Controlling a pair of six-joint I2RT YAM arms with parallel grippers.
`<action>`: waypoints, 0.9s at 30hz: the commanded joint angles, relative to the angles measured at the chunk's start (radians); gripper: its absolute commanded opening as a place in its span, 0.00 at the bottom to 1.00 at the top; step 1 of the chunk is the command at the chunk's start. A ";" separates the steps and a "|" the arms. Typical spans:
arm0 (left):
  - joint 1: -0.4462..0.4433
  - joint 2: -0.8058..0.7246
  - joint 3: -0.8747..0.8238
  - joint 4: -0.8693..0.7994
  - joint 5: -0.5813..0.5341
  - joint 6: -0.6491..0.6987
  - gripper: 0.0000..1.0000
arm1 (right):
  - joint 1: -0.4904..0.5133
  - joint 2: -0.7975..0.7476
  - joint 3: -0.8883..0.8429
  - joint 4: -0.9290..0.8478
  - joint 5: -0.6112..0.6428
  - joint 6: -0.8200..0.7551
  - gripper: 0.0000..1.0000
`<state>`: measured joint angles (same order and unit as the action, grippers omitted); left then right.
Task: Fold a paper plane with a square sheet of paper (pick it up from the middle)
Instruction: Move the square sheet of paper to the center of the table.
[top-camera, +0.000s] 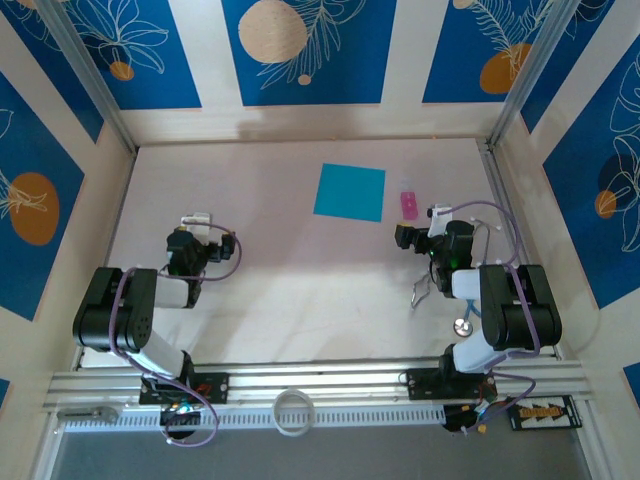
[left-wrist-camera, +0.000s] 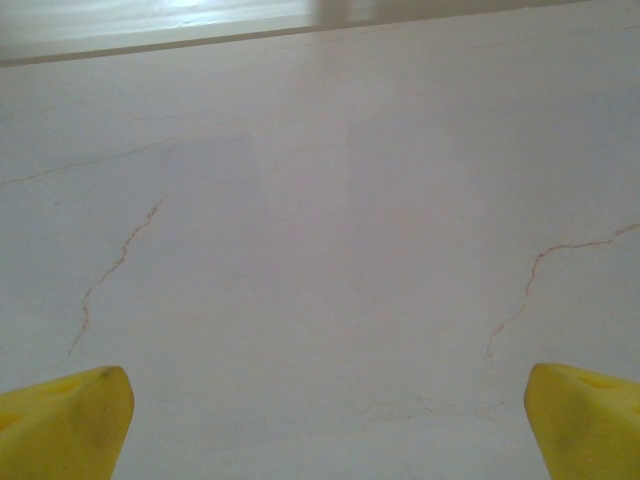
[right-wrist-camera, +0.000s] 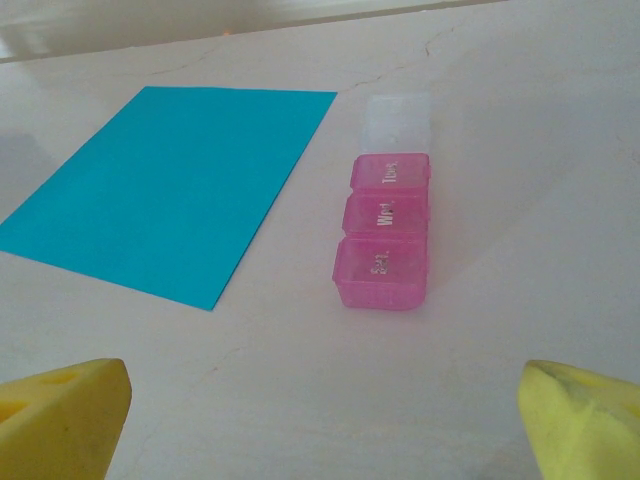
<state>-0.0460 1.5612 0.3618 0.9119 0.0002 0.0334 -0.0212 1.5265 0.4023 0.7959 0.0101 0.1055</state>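
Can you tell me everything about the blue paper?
The square sheet of paper is plain bright cyan-blue and looks thin, with four sharp corners and no folds or creases that I can see. It lies flat on the pale table, toward the far side, turned slightly askew. Only the table touches it. A small pink box sits just to its right, with a gap between them.
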 joint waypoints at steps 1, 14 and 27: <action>0.001 0.002 0.020 0.013 0.026 0.010 1.00 | -0.002 -0.003 0.017 0.003 -0.012 -0.005 0.99; 0.005 -0.181 0.062 -0.243 0.028 -0.014 1.00 | 0.012 -0.107 0.069 -0.168 0.045 0.010 0.99; 0.010 -0.253 0.451 -1.011 0.101 -0.368 1.00 | -0.070 -0.169 0.448 -0.957 -0.301 0.440 0.99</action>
<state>-0.0452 1.3098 0.7837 0.1081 -0.0113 -0.2337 -0.0864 1.3285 0.8349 0.0044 -0.0368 0.4438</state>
